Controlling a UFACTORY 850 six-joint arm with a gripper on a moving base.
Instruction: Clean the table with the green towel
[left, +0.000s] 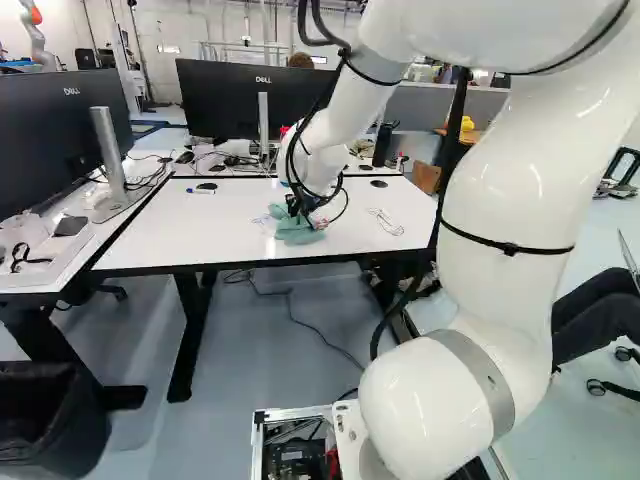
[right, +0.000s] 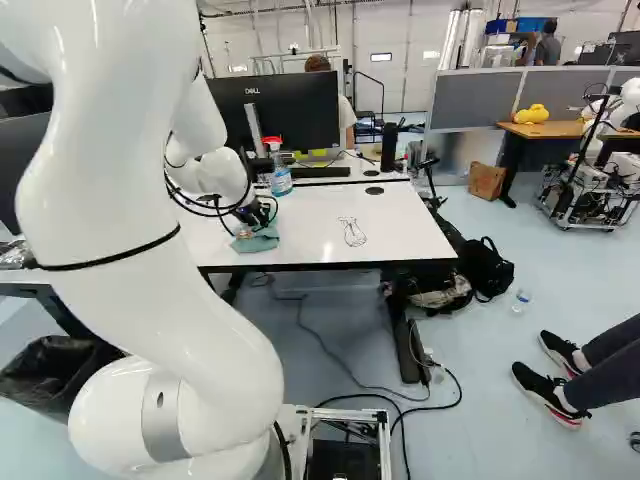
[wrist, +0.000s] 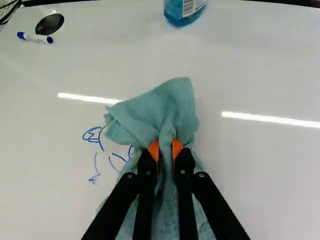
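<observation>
Ahead, the gripper (left: 300, 209) pinches the towel (wrist: 172, 107) beside blue scribbles (wrist: 93, 135) on the white table (left: 150, 240), a monitor (left: 225, 100) beyond.

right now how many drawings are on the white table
2. A blue one beside the towel, reaching its edge, and a dark one right of the towel in the right base view. The towel or arm may hide more.
</observation>
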